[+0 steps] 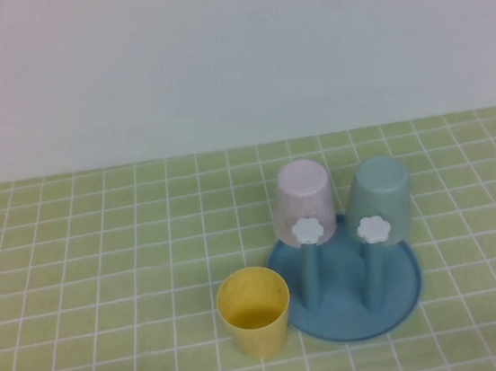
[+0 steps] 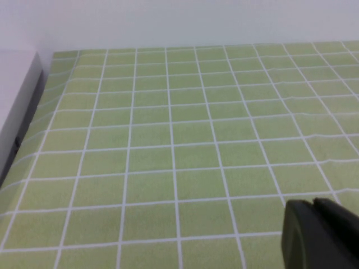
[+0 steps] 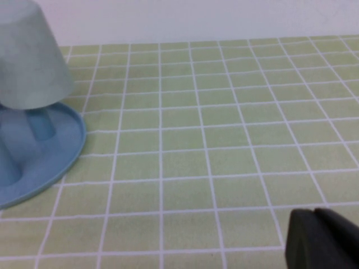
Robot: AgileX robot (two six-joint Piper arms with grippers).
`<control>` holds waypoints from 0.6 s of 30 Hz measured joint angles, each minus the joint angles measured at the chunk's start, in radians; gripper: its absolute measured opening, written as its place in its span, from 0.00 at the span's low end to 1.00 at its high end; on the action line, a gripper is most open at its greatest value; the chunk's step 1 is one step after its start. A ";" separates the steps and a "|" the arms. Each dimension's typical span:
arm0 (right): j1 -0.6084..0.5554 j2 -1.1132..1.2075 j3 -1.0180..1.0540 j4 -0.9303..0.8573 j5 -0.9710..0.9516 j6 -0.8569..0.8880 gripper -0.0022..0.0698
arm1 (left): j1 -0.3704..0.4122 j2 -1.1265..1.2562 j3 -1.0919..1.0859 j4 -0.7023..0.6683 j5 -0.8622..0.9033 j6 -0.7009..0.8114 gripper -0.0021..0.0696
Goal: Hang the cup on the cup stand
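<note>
The yellow cup [image 1: 255, 311] stands upright, mouth up, on the green checked cloth just left of the cup stand [image 1: 405, 288]. The stand has a round blue base and upright blue pegs with white flower knobs [image 1: 308, 230]. A pale pink cup [image 1: 304, 198] and a teal cup [image 1: 381, 194] hang upside down on its rear pegs. Neither arm shows in the high view. My left gripper [image 2: 312, 205] is shut over bare cloth, holding nothing. Also shut and holding nothing, my right gripper [image 3: 314, 213] hovers above the cloth, well apart from the stand's rim [image 3: 70, 157].
A white wall rises behind the table [image 1: 103, 257]. In the left wrist view a pale raised edge [image 2: 19, 95] borders the cloth on one side. Two front pegs of the stand carry no cup.
</note>
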 joint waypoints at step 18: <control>0.122 0.000 0.000 0.000 0.000 0.000 0.03 | 0.000 0.000 0.000 0.097 0.000 0.029 0.03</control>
